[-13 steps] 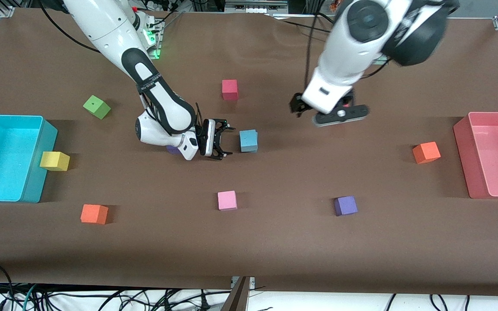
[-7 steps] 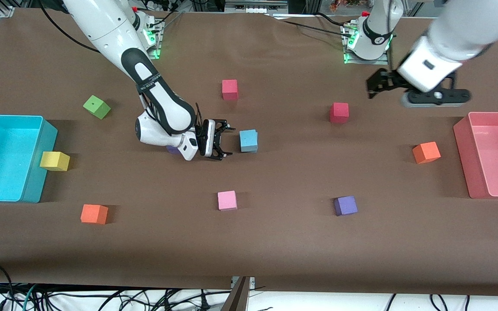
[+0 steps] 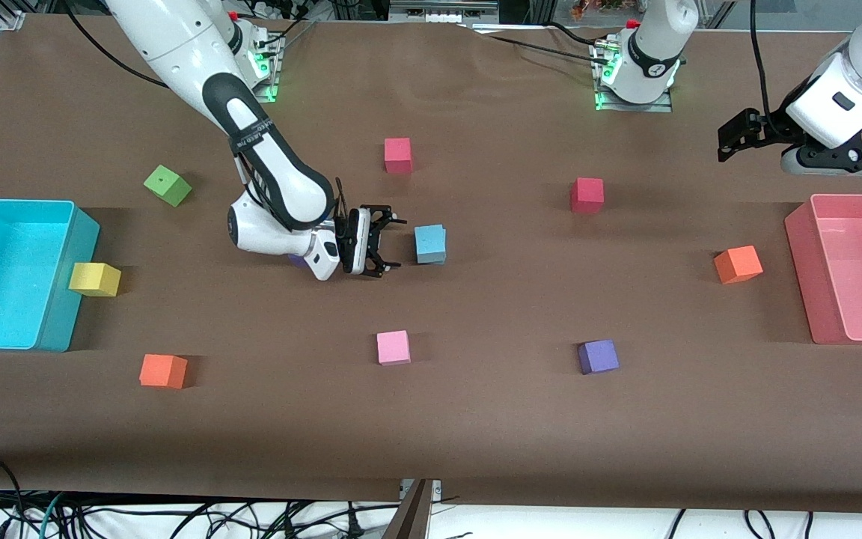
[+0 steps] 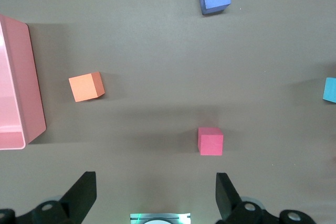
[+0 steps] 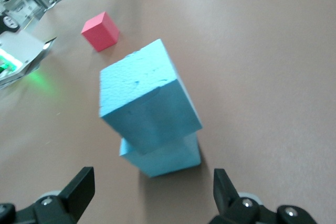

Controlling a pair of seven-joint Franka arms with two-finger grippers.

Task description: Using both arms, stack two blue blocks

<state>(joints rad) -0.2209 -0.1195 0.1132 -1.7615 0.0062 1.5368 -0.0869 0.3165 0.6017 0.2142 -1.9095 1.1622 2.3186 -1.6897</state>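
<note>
You see the two blue blocks (image 3: 429,243) stacked near the middle of the table, the upper one (image 5: 148,100) skewed on the lower one (image 5: 163,156). Your right gripper (image 3: 380,243) sits low just beside the stack, toward the right arm's end, fingers spread and clear of it. Your left gripper (image 3: 734,138) hangs near the pink bin (image 3: 798,224), fingers spread, holding nothing.

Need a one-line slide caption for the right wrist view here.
Right gripper, fingers open, faces two stacked blue blocks, the top one twisted off square; a pink block sits nearby.
</note>
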